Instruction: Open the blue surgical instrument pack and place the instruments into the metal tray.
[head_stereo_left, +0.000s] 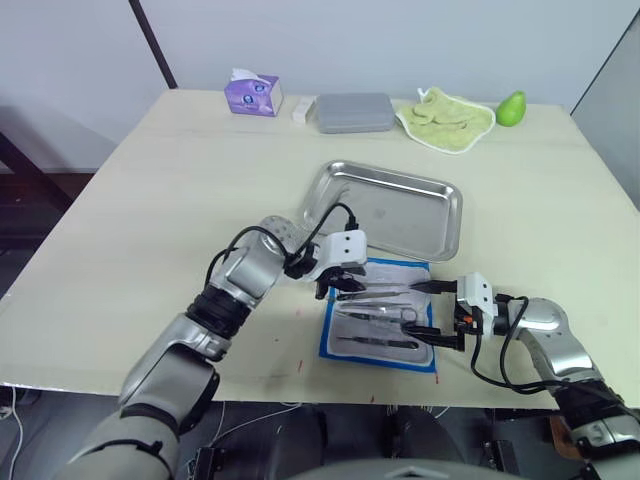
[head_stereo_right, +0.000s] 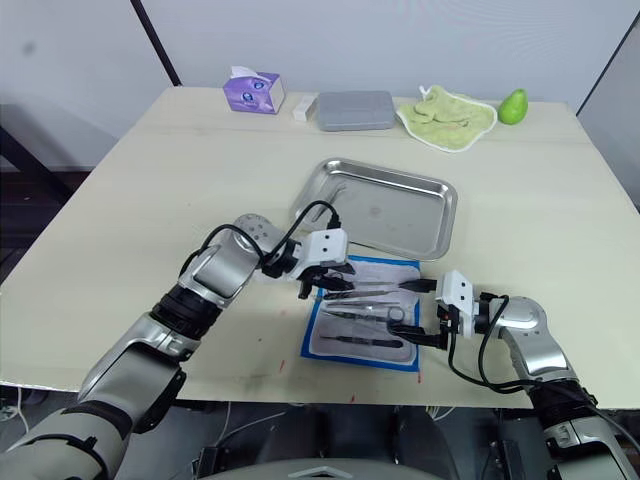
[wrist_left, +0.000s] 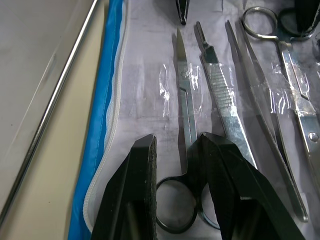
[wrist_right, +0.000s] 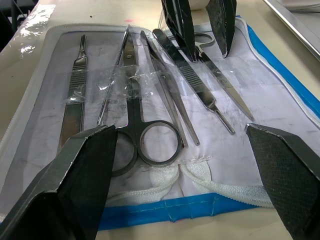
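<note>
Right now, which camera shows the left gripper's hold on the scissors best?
The left wrist view: the left gripper straddles the scissors just above the finger rings, jaws open, on the pack. The right wrist view shows those fingers from the far side. The head views show the gripper over the pack, contact too small to judge.

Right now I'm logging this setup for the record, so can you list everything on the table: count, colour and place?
Blue fabric instrument pack: one, blue with pale lining, lying open at the table's near edge.
Slim steel instruments: several, silvery, lying on the pack's lining.
Shallow stainless-steel tray: one, shiny, just beyond the pack.
Grey rectangular box: one, far edge.
Purple tissue box: one, far edge, left of the grey box.
Pale green cloth: one, far edge, right of the grey box.
Green pear-shaped object: one, far right corner.
Left gripper: black fingers, open around a scissors handle.
Right gripper: black fingers, open at the pack's right end.
</note>
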